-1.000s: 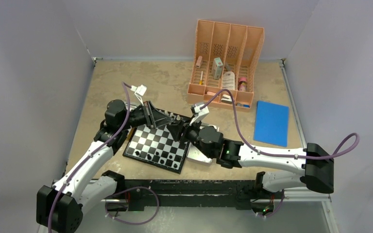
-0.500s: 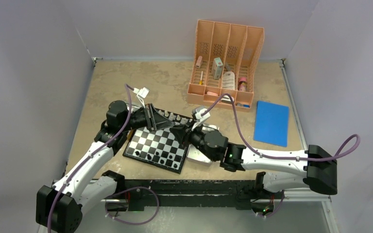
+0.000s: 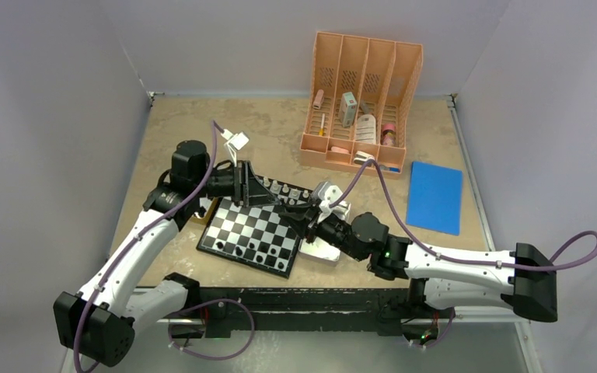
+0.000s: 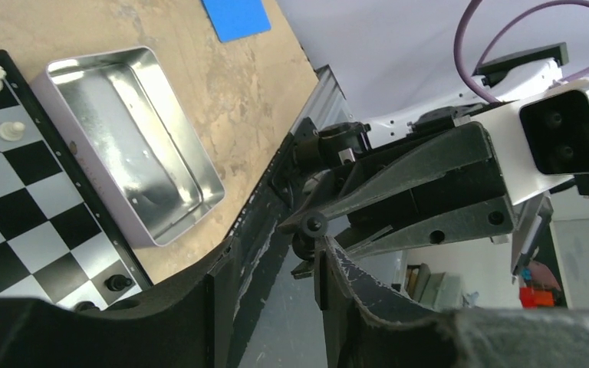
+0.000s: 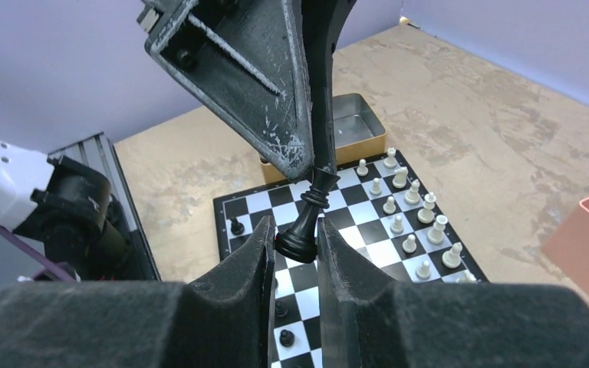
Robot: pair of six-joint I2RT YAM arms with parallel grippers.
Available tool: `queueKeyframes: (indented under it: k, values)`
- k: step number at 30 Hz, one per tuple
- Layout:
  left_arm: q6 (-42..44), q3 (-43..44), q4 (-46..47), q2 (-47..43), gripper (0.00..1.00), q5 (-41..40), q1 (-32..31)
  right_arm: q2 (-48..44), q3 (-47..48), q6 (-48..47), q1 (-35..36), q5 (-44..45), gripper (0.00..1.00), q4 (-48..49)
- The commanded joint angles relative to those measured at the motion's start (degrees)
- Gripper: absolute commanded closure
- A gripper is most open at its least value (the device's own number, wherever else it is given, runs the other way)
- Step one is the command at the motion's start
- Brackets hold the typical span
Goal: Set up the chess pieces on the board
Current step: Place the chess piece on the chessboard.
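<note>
Tan mottled tabletop (image 3: 194, 132) bears the board (image 3: 249, 229) — lavender walls (image 3: 47, 116) around.

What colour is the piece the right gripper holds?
Small black chess piece; clearest in right wrist view.

metal tray (image 4: 126, 142) beside board (image 5: 353, 220): smooth shiny metal | board: glossy checks | black chess piece (image 5: 307, 218): glossy plastic | tabletop (image 5: 475, 115) under board: matt, mottled

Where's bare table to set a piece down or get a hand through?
Bare: table left of the organizer; middle ranks of the board. Crowded: its right side, where left end effector and right end effector meet at a black piece near the tray; white pieces line its far edge.
</note>
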Motion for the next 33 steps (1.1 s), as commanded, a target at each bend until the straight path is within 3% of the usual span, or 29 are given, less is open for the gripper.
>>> queueKeyframes:
  k: [1, 16, 27, 30, 33]
  values:
    - [4.1, 4.1, -2.4, 0.5, 0.60, 6.1, -0.2, -1.5, -0.5, -6.2, 0.0, -5.1, 0.89, 1.9]
    - [5.0, 4.0, -3.8, 3.5, 0.64, 11.5, -0.2, -1.3, -0.5, -6.6, 0.0, -7.8, 0.90, 2.2]
    - [4.0, 4.2, -2.8, 3.4, 0.82, 11.3, -0.2, -0.5, 1.6, -6.6, 0.0, -7.9, 0.90, -1.7]
    - [4.4, 4.1, -3.7, 3.6, 0.81, 10.8, -0.2, -0.8, 1.6, -6.6, 0.1, -8.1, 0.90, -2.1]
    - [4.4, 4.0, -3.9, 3.6, 0.72, 10.5, -0.2, -0.8, 1.6, -6.6, 0.1, -8.5, 0.90, -2.3]
